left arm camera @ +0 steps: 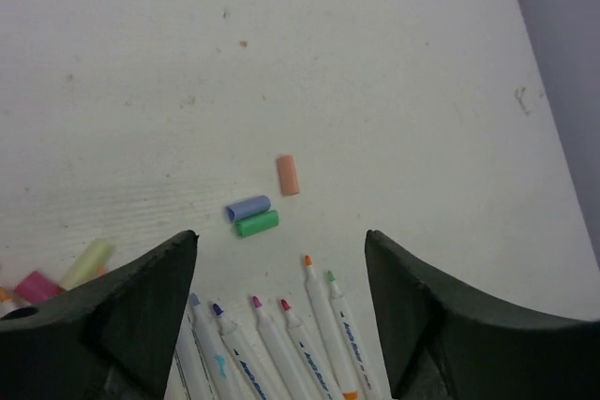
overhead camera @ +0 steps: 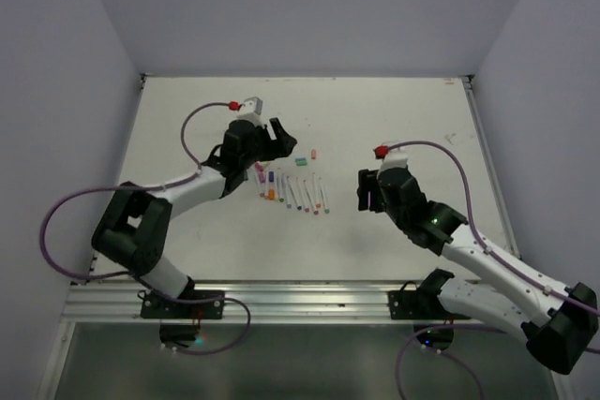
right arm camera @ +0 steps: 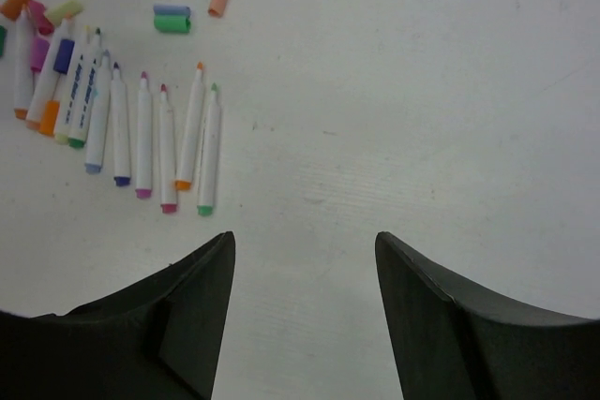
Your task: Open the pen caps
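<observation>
Several white pen barrels with bare coloured tips lie in a row mid-table; they also show in the left wrist view and the right wrist view. Loose pen caps lie beyond them: a peach cap, a blue cap, a green cap, a yellow-green cap and a pink cap. My left gripper is open and empty, well above the table, beyond the pens' tips. My right gripper is open and empty over bare table, to the right of the row.
The white table is enclosed by grey walls on three sides. More caps cluster at the row's left end. A metal rail runs along the near edge by the arm bases.
</observation>
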`<state>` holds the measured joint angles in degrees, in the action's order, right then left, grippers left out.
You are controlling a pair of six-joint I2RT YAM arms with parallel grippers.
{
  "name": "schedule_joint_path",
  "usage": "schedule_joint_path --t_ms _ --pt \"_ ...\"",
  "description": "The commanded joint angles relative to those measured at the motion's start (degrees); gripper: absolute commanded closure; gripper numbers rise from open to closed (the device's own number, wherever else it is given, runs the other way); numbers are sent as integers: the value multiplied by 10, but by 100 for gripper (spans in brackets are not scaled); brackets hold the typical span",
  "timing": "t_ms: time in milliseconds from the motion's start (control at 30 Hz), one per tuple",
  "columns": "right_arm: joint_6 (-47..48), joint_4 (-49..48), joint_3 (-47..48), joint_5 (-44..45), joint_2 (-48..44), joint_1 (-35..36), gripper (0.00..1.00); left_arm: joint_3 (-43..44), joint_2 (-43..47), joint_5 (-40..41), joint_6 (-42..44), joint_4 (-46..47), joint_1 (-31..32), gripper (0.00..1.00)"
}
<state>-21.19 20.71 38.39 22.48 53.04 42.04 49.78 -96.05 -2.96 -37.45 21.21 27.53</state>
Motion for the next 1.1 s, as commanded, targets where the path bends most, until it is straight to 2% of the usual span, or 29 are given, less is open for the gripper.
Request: schedule_joint_path --t_ms 0,33,67,100,133,333,533,667,1067 --pt "30 38 67 62 -42 -1 34 0 125 62 52 -43 2 22" --pt "35 56 77 82 -50 -1 34 1 172 74 62 -60 2 13" --pt "46 64 98 92 -66 -1 33 4 196 95 74 -96 2 10" --pt "53 73 110 100 -75 -1 22 8 221 107 97 -112 2 6" --pt "61 91 133 123 -83 -1 20 9 270 130 107 -128 2 0" --pt "124 144 221 189 -151 -1 1 61 429 230 192 -278 2 0" --pt "204 146 259 238 -221 -1 2 108 527 311 249 -414 2 0" --pt "245 143 255 266 -257 -1 2 135 582 349 263 -469 2 0" --pt "260 144 232 296 -330 -1 2 165 690 432 247 -583 2 0"
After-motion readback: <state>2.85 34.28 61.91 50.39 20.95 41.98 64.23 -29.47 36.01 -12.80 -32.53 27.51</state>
